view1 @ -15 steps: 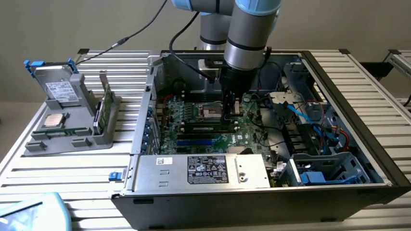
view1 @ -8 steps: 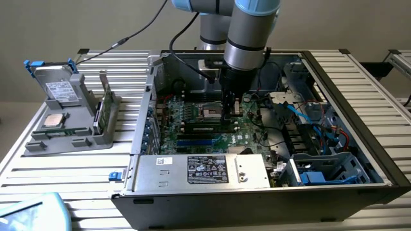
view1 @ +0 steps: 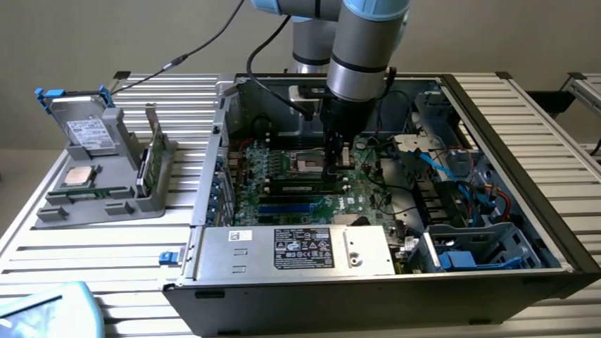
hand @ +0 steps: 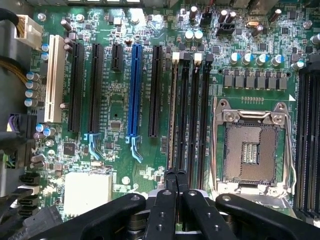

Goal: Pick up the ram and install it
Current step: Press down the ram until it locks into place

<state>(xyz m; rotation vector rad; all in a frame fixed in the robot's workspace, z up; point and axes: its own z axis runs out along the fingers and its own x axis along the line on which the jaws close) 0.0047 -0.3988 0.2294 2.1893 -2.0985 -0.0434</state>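
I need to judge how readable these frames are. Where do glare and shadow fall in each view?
Exterior view: bright glare on the slatted table, while the case interior behind the arm sits in shadow. Wrist view: a washed-out highlight on the motherboard near the upper slots; the shut gripper reads dark against the board.

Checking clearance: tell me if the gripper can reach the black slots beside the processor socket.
Likely yes: the gripper hangs directly above the black slots, one of which holds a memory module, no cables crossing them.
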